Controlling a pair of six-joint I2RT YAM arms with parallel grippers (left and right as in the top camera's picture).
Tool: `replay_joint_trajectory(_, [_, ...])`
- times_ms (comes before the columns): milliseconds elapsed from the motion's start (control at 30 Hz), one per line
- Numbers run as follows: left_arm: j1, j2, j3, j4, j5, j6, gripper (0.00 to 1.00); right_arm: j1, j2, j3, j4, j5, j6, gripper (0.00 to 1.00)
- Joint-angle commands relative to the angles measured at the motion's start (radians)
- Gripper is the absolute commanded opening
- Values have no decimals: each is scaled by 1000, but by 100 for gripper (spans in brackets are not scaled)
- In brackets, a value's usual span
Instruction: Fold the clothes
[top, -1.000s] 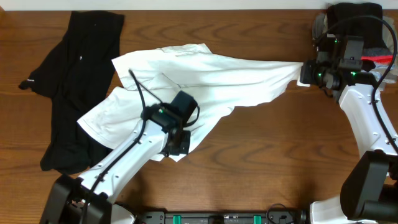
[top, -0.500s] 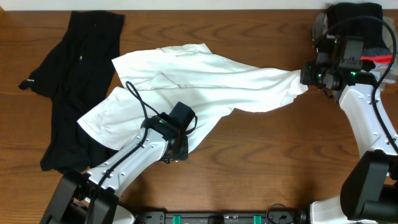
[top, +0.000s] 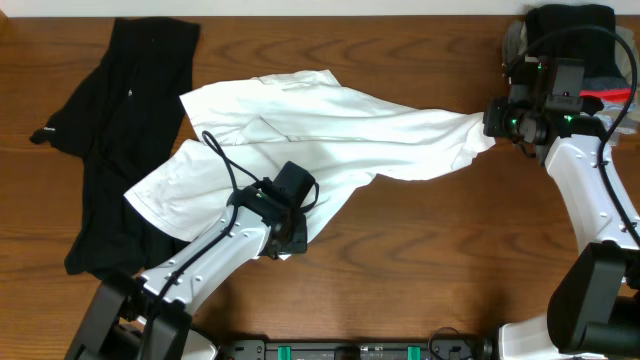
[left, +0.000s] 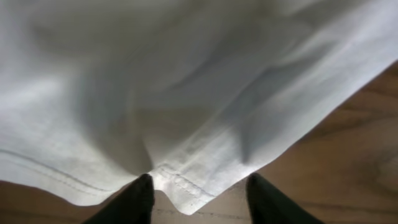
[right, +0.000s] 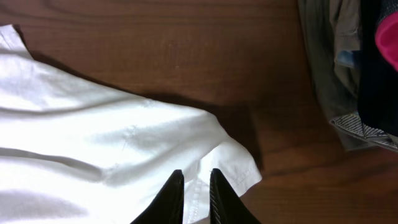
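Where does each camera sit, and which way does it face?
Overhead: above the table, facing straight down; T-shirt, black garment, left arm, left gripper, right arm, right gripper.
Left wrist: on the left arm, facing down past its fingers onto a T-shirt hem corner.
Right wrist: on the right arm, facing down past its fingers at a T-shirt corner, clothes pile beside.
Shared: all three show the T-shirt.

A wrinkled white T-shirt (top: 330, 130) lies unfolded across the middle of the wooden table (top: 430, 260), one end drawn right; a long black garment (top: 120, 130) lies rumpled along its left edge
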Motion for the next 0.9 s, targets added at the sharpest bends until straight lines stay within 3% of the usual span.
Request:
replay_joint_trajectory(0, [-6,41,-9,-2,22,5,41,-8,-23,22,-3,-2,-8,15])
replay_joint_trajectory(67, [-8,61,-9,-3,23,5,32,-8,-23,22,-4,-1,-8,15])
replay_joint_trajectory(233, [-9,92,-9,-3,22,5,19,-8,-23,22,-5,-1,-8,15])
replay_joint_trajectory(300, [-8,93,-9,-3,21,5,6,-8,-23,21,-5,-2,-8,15])
replay_joint_trajectory(633, [49,82,42,-83,3,5,7,-8,-23,21,-23,-1,-8,16])
replay_joint_trajectory(733, [50,84,39,-86,3,3,41,-8,-23,21,-25,-1,-8,17])
replay_joint_trajectory(800, [50,84,38,-84,3,-20,54,-8,-23,21,-25,-1,-8,17])
replay_joint_trajectory(867, [50,84,31,-73,3,-44,57,-8,-23,21,-27,-2,-8,17])
